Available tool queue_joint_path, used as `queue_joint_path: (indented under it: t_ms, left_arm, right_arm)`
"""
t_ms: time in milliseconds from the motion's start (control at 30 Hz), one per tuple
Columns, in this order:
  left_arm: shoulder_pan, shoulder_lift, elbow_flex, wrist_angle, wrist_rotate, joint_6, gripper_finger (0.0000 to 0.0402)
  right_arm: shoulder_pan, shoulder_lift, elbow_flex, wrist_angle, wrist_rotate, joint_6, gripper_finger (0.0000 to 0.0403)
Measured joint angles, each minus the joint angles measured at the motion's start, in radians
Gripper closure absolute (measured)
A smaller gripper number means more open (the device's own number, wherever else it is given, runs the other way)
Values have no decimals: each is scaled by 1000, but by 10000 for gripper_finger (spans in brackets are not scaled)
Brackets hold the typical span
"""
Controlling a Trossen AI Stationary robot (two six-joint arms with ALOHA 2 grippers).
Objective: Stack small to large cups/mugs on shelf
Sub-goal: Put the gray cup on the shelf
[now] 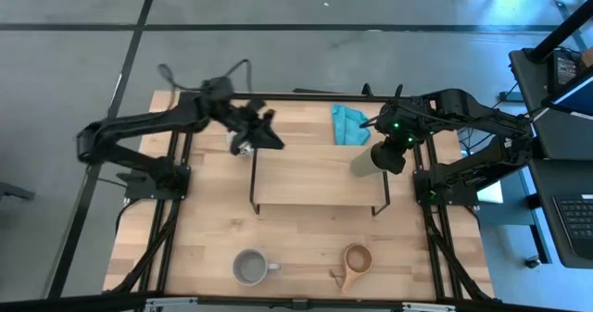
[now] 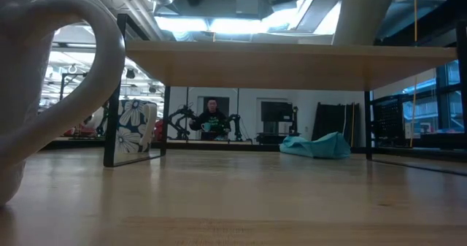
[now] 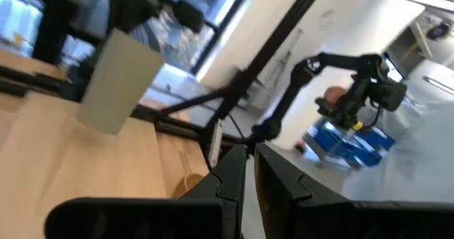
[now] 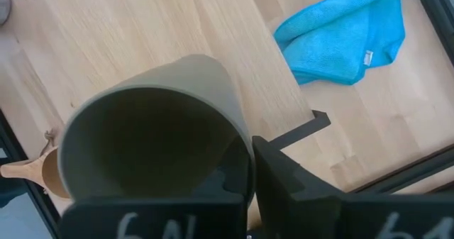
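My right gripper (image 1: 387,155) is shut on the olive-green cup (image 1: 364,161), which lies tilted over the right end of the light-wood shelf (image 1: 315,178). My left gripper (image 1: 269,134) is shut and empty above the shelf's far left corner. The white cup (image 1: 243,145) stands on the table just under it, beside the shelf's left leg (image 2: 135,133). The grey mug (image 1: 250,268) and the brown wooden cup (image 1: 355,261) stand on their bases near the table's near edge. The grey mug also fills the left of the low view (image 2: 44,93). My right gripper holds the olive-green cup by its rim wall (image 4: 241,150), with one finger inside the mouth and one finger (image 4: 284,189) outside. The cup is lifted clear and tipped on its side, its mouth toward the wrist camera and its base toward the shelf's middle.
A teal cloth (image 1: 347,124) lies on the table behind the shelf's right half, and also shows in the low view (image 2: 317,145). The black table frame runs along both sides. A person (image 2: 211,118) sits in the room beyond the table.
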Motion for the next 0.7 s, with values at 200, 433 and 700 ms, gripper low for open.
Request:
queue_joint_path:
  t_ms: [200,433,700]
  left_arm:
    - [-55,198,103,0,36,50,374]
    - [-111,378,218,33,36,79,374]
    - [-161,572,387,33,94,79,374]
  right_arm:
    - [0,0,0,0,0,-7,388]
    - [0,0,0,0,-3,-11,383]
    - [0,0,0,0,-4,-9,381]
